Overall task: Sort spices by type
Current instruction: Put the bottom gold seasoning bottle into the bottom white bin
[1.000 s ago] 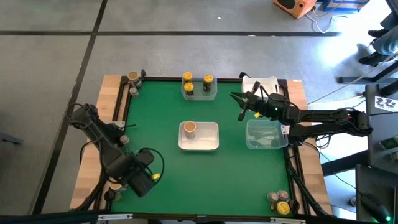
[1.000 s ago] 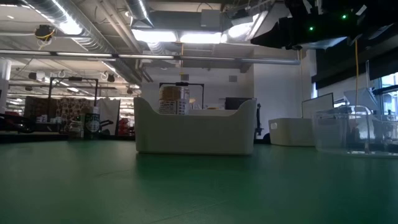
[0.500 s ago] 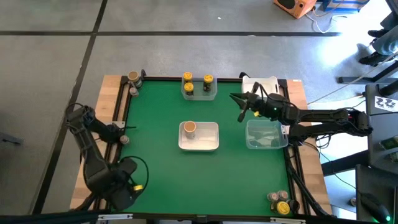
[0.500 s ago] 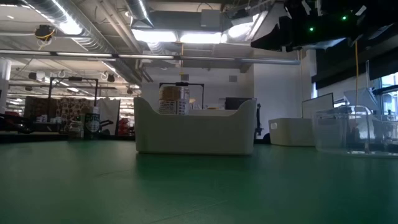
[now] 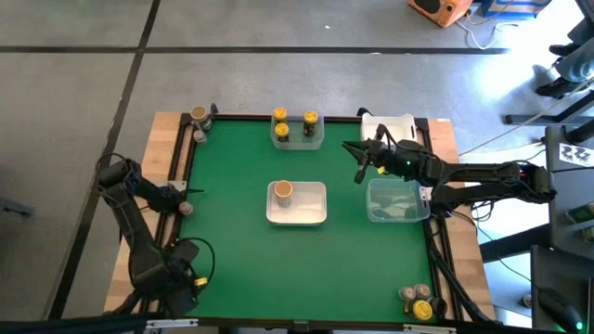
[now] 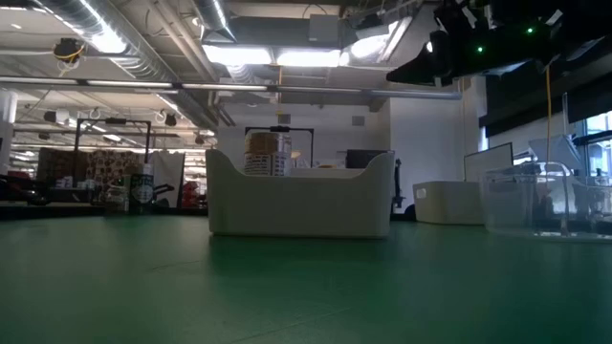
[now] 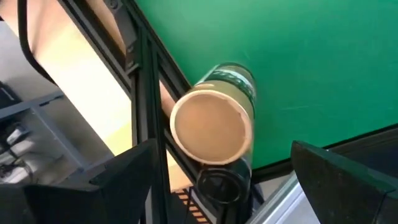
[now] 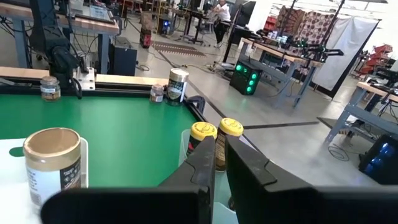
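Observation:
The spices are small capped jars. Three yellow-capped ones (image 5: 281, 117) stand in a clear tub (image 5: 299, 141) at the far edge. One tan-capped jar (image 5: 283, 191) stands in the white tub (image 5: 312, 210) at mid-table. My left gripper (image 5: 178, 289) hangs open over the near-left corner. Its fingers stand wide on either side of a tan-capped jar (image 7: 211, 127) that is upright on the green mat by the black rail. My right gripper (image 5: 356, 160) hovers shut between the far tub and an empty clear tub (image 5: 397, 200), above the table (image 6: 421, 67).
More jars stand at the far-left corner (image 5: 199, 115), on the left edge (image 5: 186, 209) and at the near-right corner (image 5: 418, 302). A white box (image 5: 394, 124) sits at the far right. Black frame rails (image 7: 146, 93) run along the mat's edges. Open green mat lies near the centre.
My left arm has swung toward the table's near-left corner, and its gripper has travelled left and nearer along the near edge. The right arm has stayed where it was.

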### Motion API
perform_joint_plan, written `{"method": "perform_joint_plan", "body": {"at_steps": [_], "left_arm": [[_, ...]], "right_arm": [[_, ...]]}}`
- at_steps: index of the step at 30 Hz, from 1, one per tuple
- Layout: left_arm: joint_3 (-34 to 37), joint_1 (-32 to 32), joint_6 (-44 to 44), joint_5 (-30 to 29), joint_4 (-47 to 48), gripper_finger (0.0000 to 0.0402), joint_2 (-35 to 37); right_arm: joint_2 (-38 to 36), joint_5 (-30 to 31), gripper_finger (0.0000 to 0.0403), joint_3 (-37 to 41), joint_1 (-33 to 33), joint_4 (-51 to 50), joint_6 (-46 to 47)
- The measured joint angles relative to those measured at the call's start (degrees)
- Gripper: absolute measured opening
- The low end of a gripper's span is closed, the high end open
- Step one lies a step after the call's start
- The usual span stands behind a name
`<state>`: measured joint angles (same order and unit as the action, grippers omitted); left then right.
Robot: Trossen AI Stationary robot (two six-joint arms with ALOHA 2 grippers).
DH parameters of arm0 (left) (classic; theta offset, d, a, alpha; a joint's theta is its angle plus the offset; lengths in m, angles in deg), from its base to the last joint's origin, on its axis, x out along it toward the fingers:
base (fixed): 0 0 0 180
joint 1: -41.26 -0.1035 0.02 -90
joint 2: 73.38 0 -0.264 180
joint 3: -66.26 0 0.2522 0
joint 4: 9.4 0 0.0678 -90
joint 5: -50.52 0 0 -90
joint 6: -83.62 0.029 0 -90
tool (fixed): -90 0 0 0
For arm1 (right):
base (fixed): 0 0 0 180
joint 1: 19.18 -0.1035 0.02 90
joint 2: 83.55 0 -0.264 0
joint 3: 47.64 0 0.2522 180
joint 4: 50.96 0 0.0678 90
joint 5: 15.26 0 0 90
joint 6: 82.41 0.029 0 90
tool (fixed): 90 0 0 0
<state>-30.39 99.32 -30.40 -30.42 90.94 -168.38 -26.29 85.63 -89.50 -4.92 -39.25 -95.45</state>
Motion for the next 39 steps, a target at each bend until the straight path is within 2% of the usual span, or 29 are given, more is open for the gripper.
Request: {"method": "perform_joint_plan", "body": {"at_steps": [5, 32, 39], "left_arm": [[1.1, 0.1, 0.6, 0.0, -3.9, 0.0351, 0.0], [11.0, 2.8, 1.4, 1.0, -9.7, 0.0351, 0.2], [11.2, 2.7, 1.6, -1.0, -11.8, 0.0351, 0.0]], "right_arm": [[0.0, 0.0, 0.0039, 0.0, 0.0, -0.1, 0.0], [0.0, 0.0, 0.0039, 0.0, 0.0, -0.4, 0.0], [0.0, 0.0, 0.0039, 0.0, 0.0, -0.3, 0.0]]}}
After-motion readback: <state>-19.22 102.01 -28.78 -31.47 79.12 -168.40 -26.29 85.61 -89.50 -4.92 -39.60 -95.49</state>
